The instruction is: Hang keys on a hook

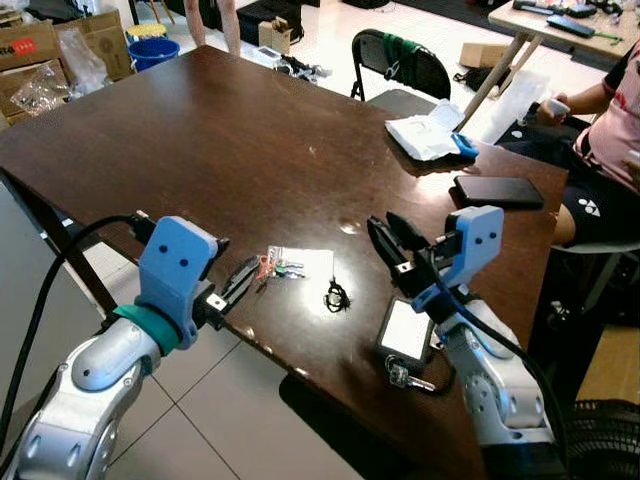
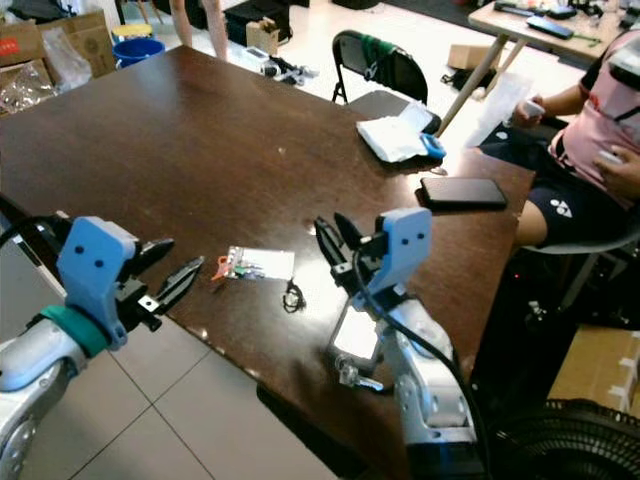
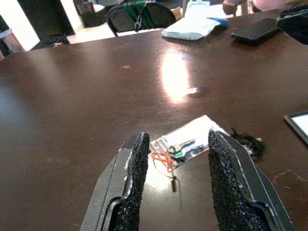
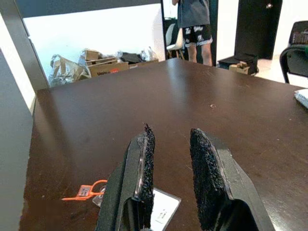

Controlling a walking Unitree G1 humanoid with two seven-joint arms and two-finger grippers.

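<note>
The dark brown bench (image 1: 230, 140) fills most of the head views, with a seated person (image 1: 600, 130) at the right edge, a black phone (image 1: 498, 191) lying flat right of centre and a white cloth (image 1: 425, 135) above it. The left tool (image 1: 238, 282) hovers at the lower left, fingers spread apart and holding nothing, just beside the bench's near edge, while the right tool (image 1: 392, 245) hangs lower right of centre above the bench, fingers parted and holding nothing. The keys (image 1: 275, 267), with an orange tag, lie on a white card (image 1: 305, 266) near the bench's front edge between the two tools, a small black cord (image 1: 337, 296) just to their right
</note>
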